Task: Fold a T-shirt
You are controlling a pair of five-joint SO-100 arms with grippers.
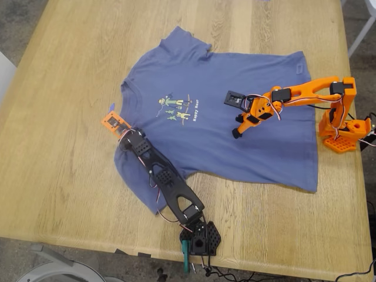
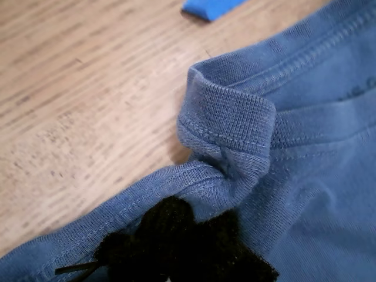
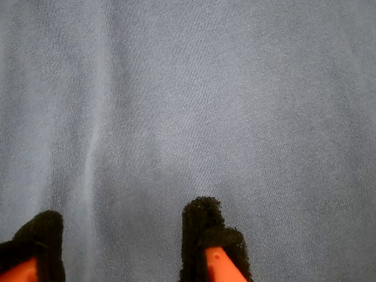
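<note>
On a pale wooden table (image 1: 64, 147), the slate-blue T-shirt (image 1: 258, 147) lay spread flat and face up, its collar toward the exterior view's left and its hem toward that view's right, the small yellow-green print (image 1: 178, 107) showing on the chest. A tiny blue scrap (image 1: 111, 106) sat on the bare wood just beside the collar, at the far side of it. Near that same edge, my first gripper (image 1: 120, 126), on the black arm with an orange jaw piece, reached in from the near edge of the table and met the shirt at the collar. In the first wrist view its dark padded fingertips (image 2: 176, 241) were pressed together on the cloth just below the ribbed collar (image 2: 229, 114), which stood bunched and folded over into a raised loop; I read the claw as clenched on the T-shirt. The blue scrap (image 2: 211, 7) showed on the wood beyond the collar in that view. Further toward the exterior view's right, my second gripper (image 1: 236, 133), on the orange arm based at that view's right edge of the table, pointed down at the middle of the shirt's body. In the second wrist view its two black-padded fingertips (image 3: 202, 226) stood apart over smooth, flat fabric (image 3: 188, 106) with nothing between them, so the claw was released; I could not tell whether the tips touched the cloth
</note>
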